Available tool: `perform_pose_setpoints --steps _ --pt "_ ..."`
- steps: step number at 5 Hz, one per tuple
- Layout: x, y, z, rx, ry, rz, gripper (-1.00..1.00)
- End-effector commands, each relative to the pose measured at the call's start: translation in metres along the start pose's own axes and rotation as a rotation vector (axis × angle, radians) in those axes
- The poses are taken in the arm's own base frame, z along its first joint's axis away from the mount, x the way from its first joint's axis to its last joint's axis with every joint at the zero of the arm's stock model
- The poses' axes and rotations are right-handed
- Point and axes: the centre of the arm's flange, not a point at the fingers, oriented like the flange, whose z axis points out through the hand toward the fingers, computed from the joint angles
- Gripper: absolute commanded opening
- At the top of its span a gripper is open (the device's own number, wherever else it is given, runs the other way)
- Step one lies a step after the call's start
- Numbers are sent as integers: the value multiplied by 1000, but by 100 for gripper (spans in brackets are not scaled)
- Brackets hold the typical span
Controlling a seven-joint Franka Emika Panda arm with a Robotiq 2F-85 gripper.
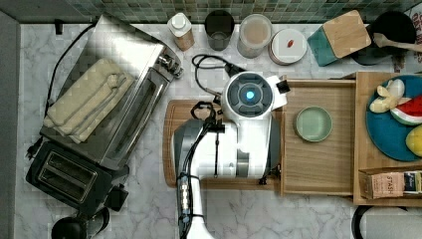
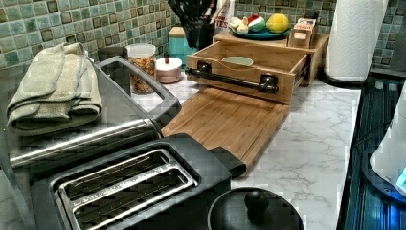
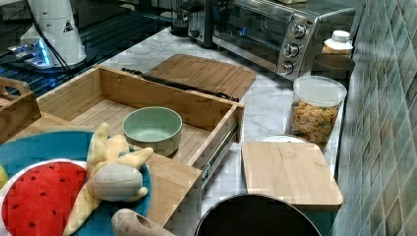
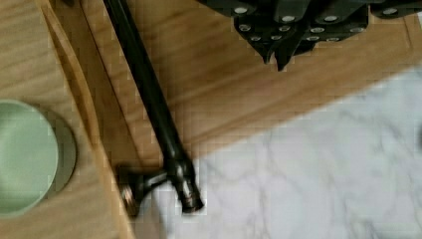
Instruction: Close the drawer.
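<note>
The light-wood drawer (image 1: 318, 164) is pulled out of its cabinet, with a pale green bowl (image 1: 312, 124) inside it. Its long black bar handle (image 2: 230, 79) runs across the front on two posts. In the wrist view the handle (image 4: 149, 94) lies beside the drawer's front wall (image 4: 74, 84) and the bowl (image 4: 22, 154). My gripper (image 4: 277, 59) hangs shut and empty over the bamboo cutting board (image 4: 224, 99), a short way from the handle and apart from it. In the top view my white arm (image 1: 247, 124) covers the drawer front. The right view shows the drawer (image 3: 162, 98) open.
The cutting board (image 1: 171, 144) lies flat before the drawer. A toaster oven (image 1: 114, 84) and a toaster (image 1: 67, 177) fill the top view's left. The cabinet top carries a blue plate (image 1: 393, 129) of toy food. Jars (image 1: 254, 35) line the back wall; a paper towel roll (image 2: 356, 38) stands beside the cabinet.
</note>
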Motion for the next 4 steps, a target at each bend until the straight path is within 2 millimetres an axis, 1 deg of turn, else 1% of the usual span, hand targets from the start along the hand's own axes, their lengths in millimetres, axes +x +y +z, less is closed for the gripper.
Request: perform_pose_setpoints --steps 1,2,3,4 --pt "-67 -49 19 -90 40 -343 -100" --pt "-68 -43 35 -94 62 -408 -100" --pt "-72 -40 54 -144 123 -445 -100" --pt "-66 -30 65 -127 111 -466 -100"
